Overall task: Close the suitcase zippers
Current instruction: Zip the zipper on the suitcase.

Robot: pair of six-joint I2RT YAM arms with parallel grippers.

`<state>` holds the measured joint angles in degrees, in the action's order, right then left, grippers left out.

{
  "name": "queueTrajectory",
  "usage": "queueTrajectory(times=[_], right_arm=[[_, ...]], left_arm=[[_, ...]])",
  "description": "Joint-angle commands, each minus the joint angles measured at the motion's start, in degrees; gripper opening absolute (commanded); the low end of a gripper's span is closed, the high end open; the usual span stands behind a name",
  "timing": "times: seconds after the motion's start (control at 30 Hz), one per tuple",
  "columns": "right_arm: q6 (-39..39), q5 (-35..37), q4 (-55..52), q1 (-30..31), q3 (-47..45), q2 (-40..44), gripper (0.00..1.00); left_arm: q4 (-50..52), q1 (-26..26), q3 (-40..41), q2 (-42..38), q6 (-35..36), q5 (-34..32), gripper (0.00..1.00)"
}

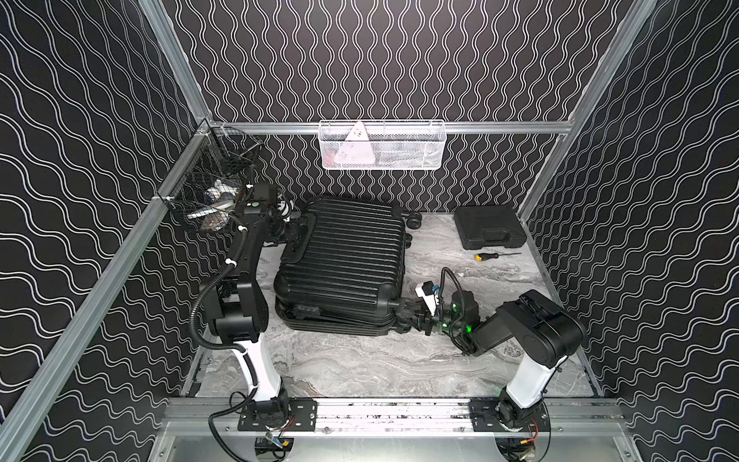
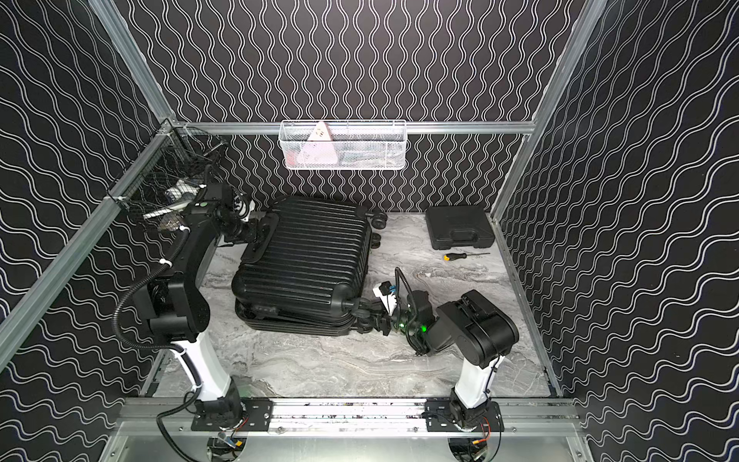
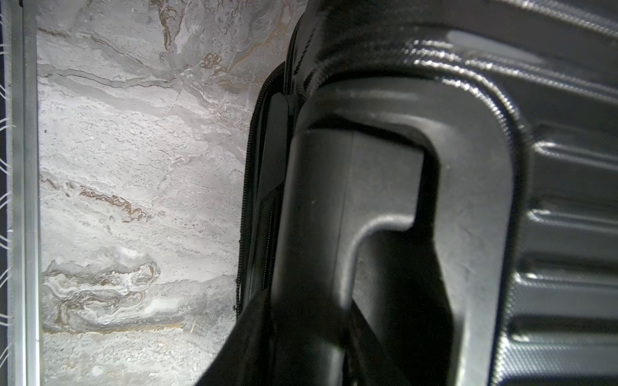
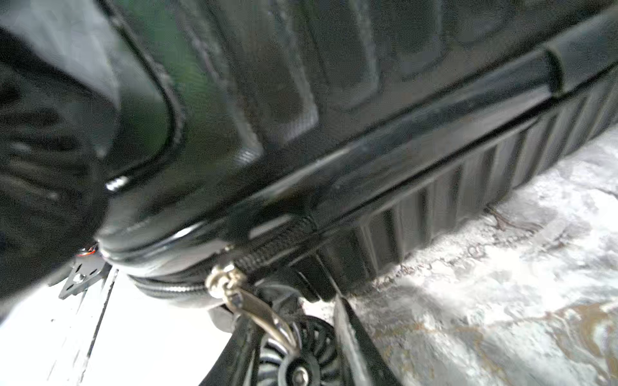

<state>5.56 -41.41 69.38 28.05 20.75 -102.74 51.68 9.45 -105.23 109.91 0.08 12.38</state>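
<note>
Suitcase (image 1: 344,256), large black ribbed hard-shell, flat on grey marble-pattern tabletop (image 1: 380,360), left of centre, left gripper (image 1: 296,235) at its 10 o'clock handle end, opening unclear, right gripper (image 1: 418,320) at 4 o'clock wheel corner, jaws narrowly parted astride silver zipper pull (image 4: 247,300) on black zipper track (image 4: 277,240)

Bare tabletop (image 1: 360,360) in front of suitcase (image 1: 344,256); tool case (image 1: 490,230), screwdriver (image 1: 486,256) in far-right corner.
</note>
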Motion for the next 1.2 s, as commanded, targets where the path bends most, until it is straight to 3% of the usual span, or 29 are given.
queueTrajectory(times=[0.0, 0.17, 0.3, 0.6, 0.83, 1.17], right_arm=[[0.3, -0.8, 3.6, 0.2, 0.2, 0.0, 0.38], [-0.1, -2.1, 3.3, 0.4, 0.4, 0.5, 0.37], [0.1, -3.3, 3.7, 0.6, 0.6, 0.5, 0.31], [1.3, -4.6, 3.5, 0.7, -0.6, 1.9, 0.0], [5.6, -6.6, -2.5, 1.6, -1.5, 6.8, 0.0], [13.0, -5.7, -12.4, 3.9, -1.5, 13.0, 0.0]], left_arm=[[-4.0, 0.6, 0.0, -0.5, -3.0, -0.5, 0.35], [-4.0, 0.7, 0.0, -0.5, -3.0, -0.3, 0.35], [-4.0, 0.8, 0.1, -0.5, -3.1, -0.2, 0.35], [-5.5, 1.2, 1.4, -1.8, -5.2, -2.6, 0.34], [-10.9, 1.8, 6.7, -7.3, -12.0, -11.2, 0.2], [-16.4, 2.7, 12.2, -11.8, -19.8, -11.7, 0.2]])
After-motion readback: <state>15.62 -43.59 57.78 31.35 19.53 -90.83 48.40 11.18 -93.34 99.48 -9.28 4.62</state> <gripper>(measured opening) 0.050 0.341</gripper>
